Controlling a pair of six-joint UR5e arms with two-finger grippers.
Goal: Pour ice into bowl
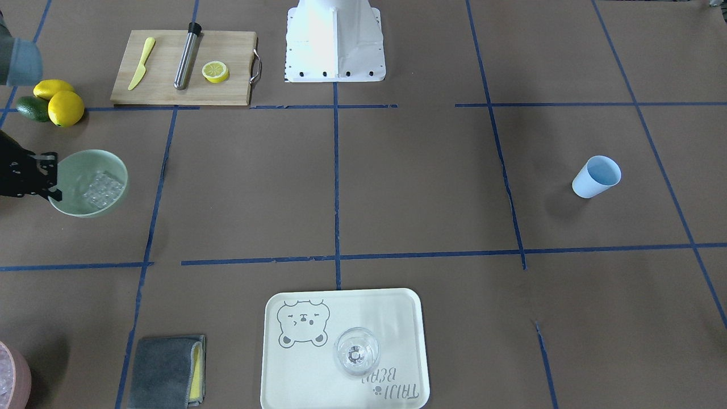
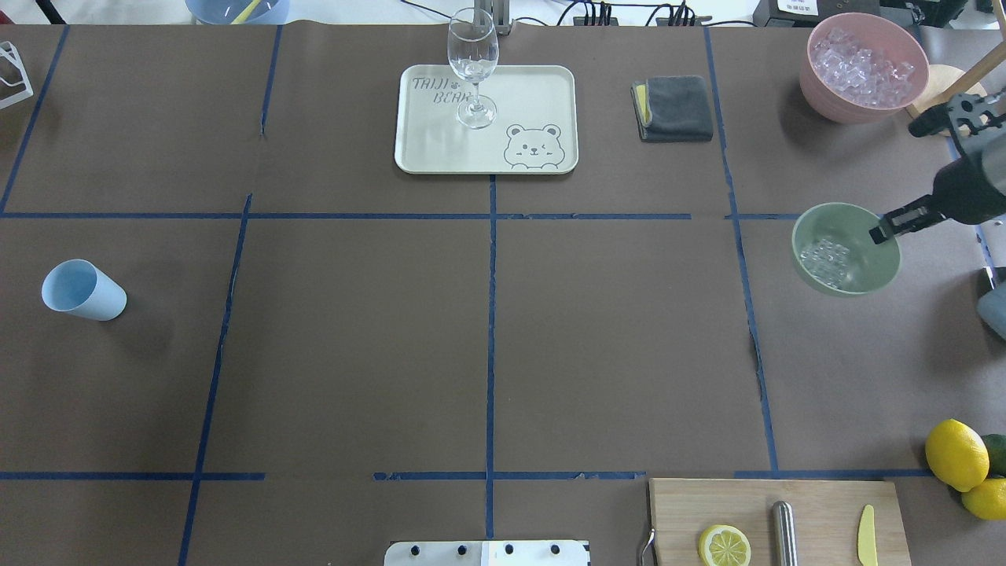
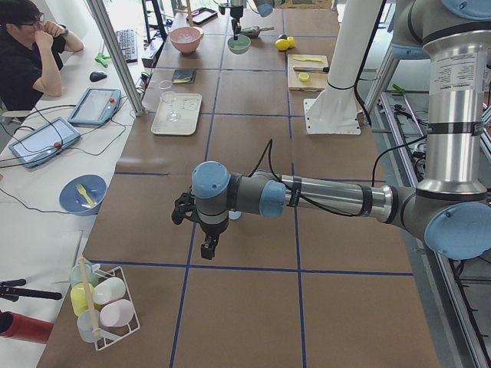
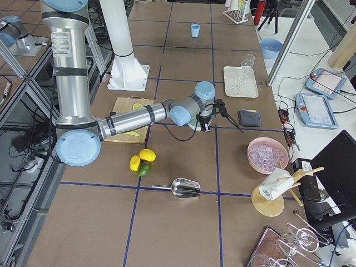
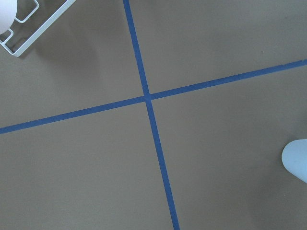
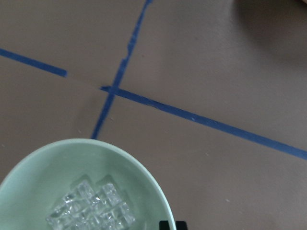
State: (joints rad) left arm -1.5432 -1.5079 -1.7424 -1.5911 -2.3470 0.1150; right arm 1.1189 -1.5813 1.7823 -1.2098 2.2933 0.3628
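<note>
Looks like the pouring bit is basically done here. The ice (image 2: 824, 259) is piled in the bottom of the bowl (image 2: 857, 224), which is held in the air at the right edge of the overhead view, just below the pink container (image 2: 817, 86). The light blue cup (image 2: 82, 291) is set down way over at the left edge, well apart from everything. No cubes can be made out in it, so it's judged to be emptied and out of play.

The right gripper (image 2: 897, 179) is nearly shut, with the bowl's rim clamped between its jaws. One fingertip (image 2: 882, 233) is poked over the bowl's right rim, and the other is pressed against the outside of it. Both fingertips are actually touching the rim. The bowl is being carried by a pinch at the rim, which explains a finger placed right at the wall.

The left gripper (image 3: 192, 234) is hung well above the table (image 3: 253, 307) near the cup in the left side view. How far it's opened can't be told from there, and its fingers aren't caught by the wrist camera.
</note>
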